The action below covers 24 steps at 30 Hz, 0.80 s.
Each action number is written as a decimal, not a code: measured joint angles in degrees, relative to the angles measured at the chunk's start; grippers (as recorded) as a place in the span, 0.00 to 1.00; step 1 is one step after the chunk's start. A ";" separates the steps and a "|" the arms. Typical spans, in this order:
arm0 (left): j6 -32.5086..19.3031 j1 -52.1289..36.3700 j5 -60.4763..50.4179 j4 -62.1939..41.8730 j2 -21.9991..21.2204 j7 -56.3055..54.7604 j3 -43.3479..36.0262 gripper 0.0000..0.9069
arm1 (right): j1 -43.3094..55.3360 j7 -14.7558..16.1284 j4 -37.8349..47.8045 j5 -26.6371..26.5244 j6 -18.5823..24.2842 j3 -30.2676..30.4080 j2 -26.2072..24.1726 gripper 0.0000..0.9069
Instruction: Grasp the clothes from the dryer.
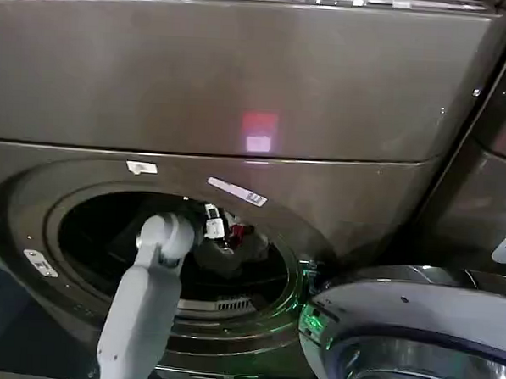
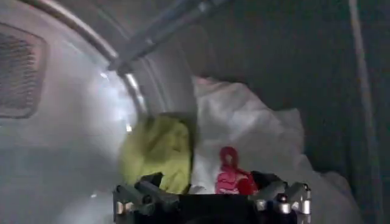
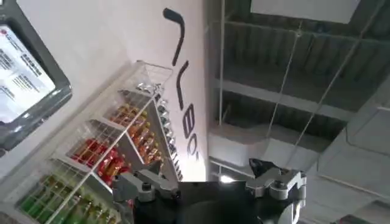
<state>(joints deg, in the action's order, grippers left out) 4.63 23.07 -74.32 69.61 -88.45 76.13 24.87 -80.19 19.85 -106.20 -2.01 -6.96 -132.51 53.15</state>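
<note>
Reach step, grasp not yet made. Left hand [image 2: 210,193] inside the dryer [image 1: 346,203], fingers spread wide and empty, just short of the clothes [image 2: 244,131] heaped in the drum. Next: ease forward, close on fabric. Right hand [image 3: 207,182] open, empty, away from the dryer.

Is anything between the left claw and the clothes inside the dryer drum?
Nothing visible. The left claw is inside the dryer drum, open, with the clothes directly ahead of its fingers: yellow-green piece beside the white one with a red mark. The door hangs open to the side, clear of the opening.
</note>
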 measured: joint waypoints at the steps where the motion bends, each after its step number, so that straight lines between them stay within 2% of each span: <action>1: 0.24 -0.42 0.19 -0.77 0.10 0.06 -0.02 1.00 | -0.02 0.02 0.03 -0.06 0.01 0.02 0.00 1.00; 24: 0.46 -13.49 6.70 -24.10 0.25 0.85 -1.52 1.00 | -0.22 0.59 -0.83 -1.09 -0.07 0.52 0.23 1.00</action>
<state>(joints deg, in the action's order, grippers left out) 5.09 9.58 -67.62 45.51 -88.19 76.98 23.35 -80.42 20.44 -107.04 -3.10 -7.03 -131.99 53.38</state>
